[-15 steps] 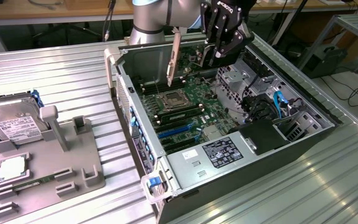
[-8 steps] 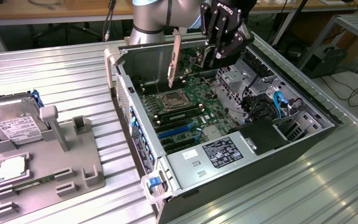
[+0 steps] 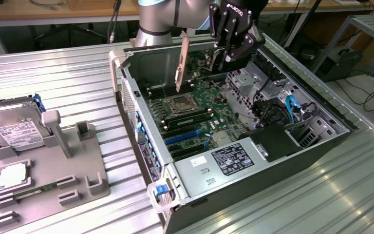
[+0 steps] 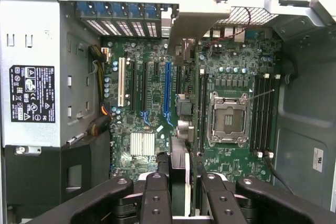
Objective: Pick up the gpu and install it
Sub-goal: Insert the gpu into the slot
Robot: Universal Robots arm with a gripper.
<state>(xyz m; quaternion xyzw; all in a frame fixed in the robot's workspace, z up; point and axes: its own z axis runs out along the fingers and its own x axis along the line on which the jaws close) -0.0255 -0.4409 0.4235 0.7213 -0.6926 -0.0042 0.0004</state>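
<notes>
In the exterior view the gripper (image 3: 229,48) hangs at the top centre of the frame, over the open computer case (image 3: 330,126) that lies on its side on the metal table (image 3: 57,73). Its fingers are clamped on the gpu (image 3: 182,61), which hangs edge-on with the silver bracket (image 3: 177,73) pointing down toward the motherboard (image 3: 196,109).

In the wrist view the card (image 4: 178,156) runs up the middle of the frame between the black fingers (image 4: 156,198). It is seen on edge, with the bracket (image 4: 181,30) reaching toward the rear slot openings at the top. The blue expansion slot (image 4: 168,85) sits just beside the card's line, slightly toward the frame's left, and the empty processor socket (image 4: 228,119) lies to the right.

The card appears to be well above the board, not yet seated. The main risk is misalignment: if the card's edge comes down beside the blue slot rather than in it, it could press on nearby components or bend. The bracket could also catch on the rear wall of the case. The grip holds only a narrow part of the card, so it could tilt or slip under seating force.

At the left of the exterior view, a hard drive (image 3: 15,129) and a processor chip (image 3: 13,176) rest on a grey holder (image 3: 76,170).
</notes>
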